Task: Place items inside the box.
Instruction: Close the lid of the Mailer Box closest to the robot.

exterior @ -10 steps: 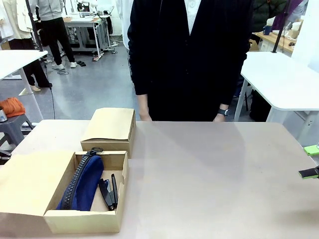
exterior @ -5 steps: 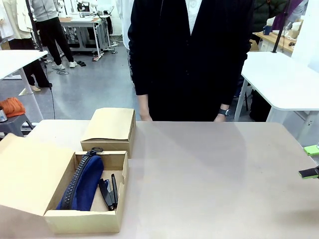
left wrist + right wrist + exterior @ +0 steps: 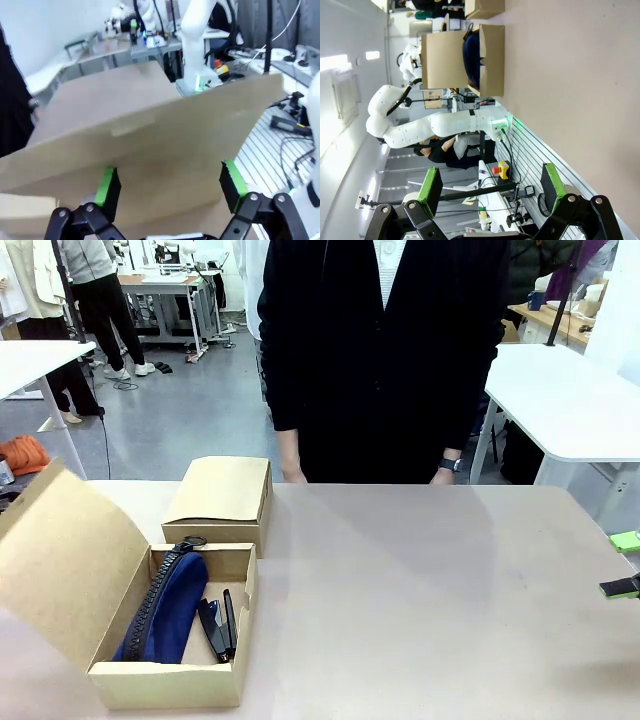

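The navy pouch point(image 3: 165, 608) is laid lengthwise in the box point(image 3: 170, 680), long axis toward the person, while both grippers point(image 3: 170, 182) point(image 3: 490, 186) are held apart.

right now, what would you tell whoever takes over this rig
Left gripper: open, fingers both on the outer side of the box lid, which stands half raised. Right gripper: open, holding nothing, off to the side of the table.
Navy pouch and black tools lie inside the open box. A second, closed box sits behind it.
Done: items packed. Left: probably close the lid.
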### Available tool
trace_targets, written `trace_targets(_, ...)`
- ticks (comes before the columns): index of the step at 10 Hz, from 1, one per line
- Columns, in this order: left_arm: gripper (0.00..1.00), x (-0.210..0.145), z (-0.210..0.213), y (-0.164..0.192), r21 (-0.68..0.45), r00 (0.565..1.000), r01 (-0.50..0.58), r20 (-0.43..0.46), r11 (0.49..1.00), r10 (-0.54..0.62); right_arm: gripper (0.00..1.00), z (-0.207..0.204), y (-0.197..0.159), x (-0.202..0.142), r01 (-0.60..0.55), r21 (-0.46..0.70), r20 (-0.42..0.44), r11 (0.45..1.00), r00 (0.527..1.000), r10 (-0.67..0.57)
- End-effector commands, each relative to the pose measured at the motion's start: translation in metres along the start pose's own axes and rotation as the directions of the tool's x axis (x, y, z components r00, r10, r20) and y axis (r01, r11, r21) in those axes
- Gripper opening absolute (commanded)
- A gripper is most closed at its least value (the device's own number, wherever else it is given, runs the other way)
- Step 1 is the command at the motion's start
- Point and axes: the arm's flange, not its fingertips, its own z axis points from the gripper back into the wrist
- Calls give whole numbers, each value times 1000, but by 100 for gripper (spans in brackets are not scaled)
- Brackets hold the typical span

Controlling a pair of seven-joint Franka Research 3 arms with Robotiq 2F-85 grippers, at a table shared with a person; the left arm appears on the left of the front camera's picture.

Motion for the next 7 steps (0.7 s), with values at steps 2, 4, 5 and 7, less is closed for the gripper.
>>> trace_targets(2,100,-3,-76,4,-15,999,33,4,999,-33,100,0,4,0,11,14,11,1000,1000,-11)
trace_targets(4,100,-23,-131,9,-93,999,-46,-29,995,43,100,0,4,0,11,14,11,1000,1000,-11)
trace_targets(5,100,-32,-149,9,-91,997,-75,-42,993,72,100,0,4,0,11,14,11,1000,1000,-11)
trace_targets(7,100,-45,-168,7,-66,991,-76,-114,995,69,100,0,4,0,11,14,11,1000,1000,-11)
